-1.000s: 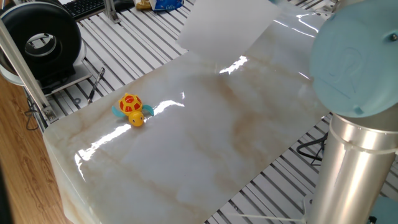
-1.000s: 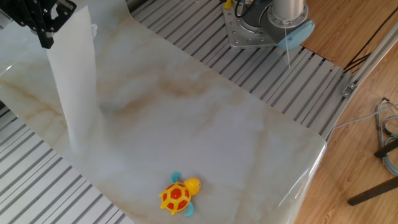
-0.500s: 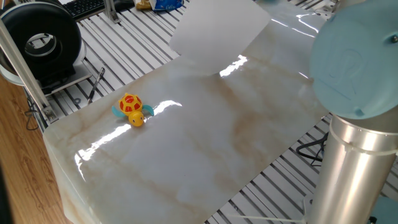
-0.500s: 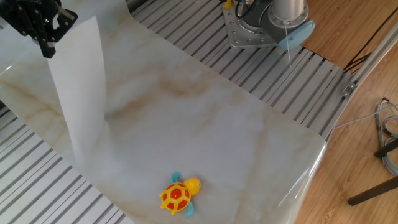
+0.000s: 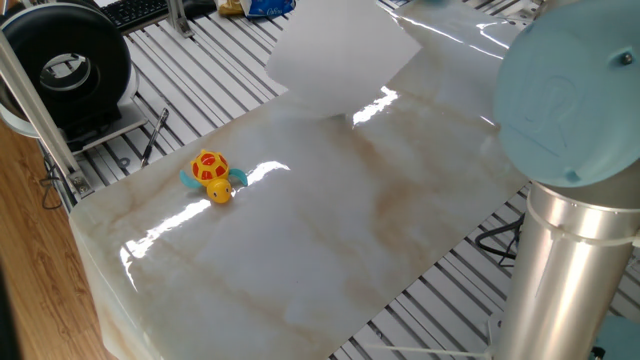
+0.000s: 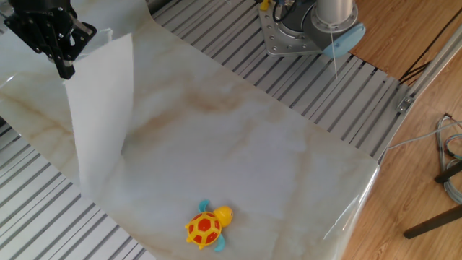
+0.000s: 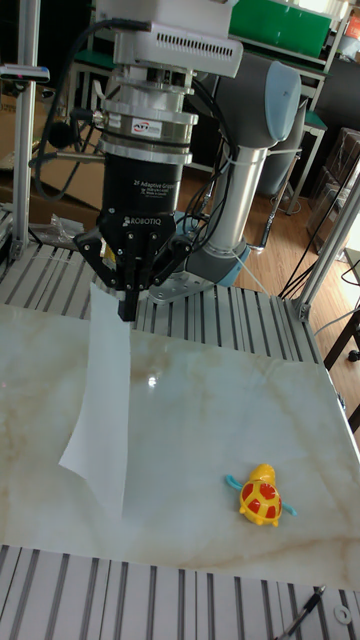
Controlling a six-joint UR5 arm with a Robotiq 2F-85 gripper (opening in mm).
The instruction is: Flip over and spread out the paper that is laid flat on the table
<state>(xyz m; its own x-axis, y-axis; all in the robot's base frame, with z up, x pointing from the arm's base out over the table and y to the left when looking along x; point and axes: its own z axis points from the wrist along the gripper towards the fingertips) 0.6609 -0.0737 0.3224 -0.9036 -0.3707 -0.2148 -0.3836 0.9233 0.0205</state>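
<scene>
The white paper [image 6: 97, 115] [image 7: 103, 400] [image 5: 340, 55] hangs lifted off the marble table [image 6: 238, 152] [image 7: 200, 450] [image 5: 330, 230], pinched at its top edge. My black gripper [image 6: 65, 66] [image 7: 127, 310] is shut on that edge, well above the slab. The sheet droops down and its lower edge reaches the table near the far-left rim in the other fixed view. In one fixed view the gripper itself is out of frame; only the sheet shows at the top.
A yellow-orange toy turtle [image 6: 206, 225] [image 7: 262, 497] [image 5: 210, 175] sits on the table away from the paper. Grey ribbed aluminium frame [image 6: 43, 209] surrounds the slab. The arm's base [image 6: 310, 25] stands behind; its big column [image 5: 570, 200] fills one fixed view's right side.
The gripper has carried the paper's held edge sideways over the table, towards the turtle's side. The sheet swings with it. The turtle has not moved.
</scene>
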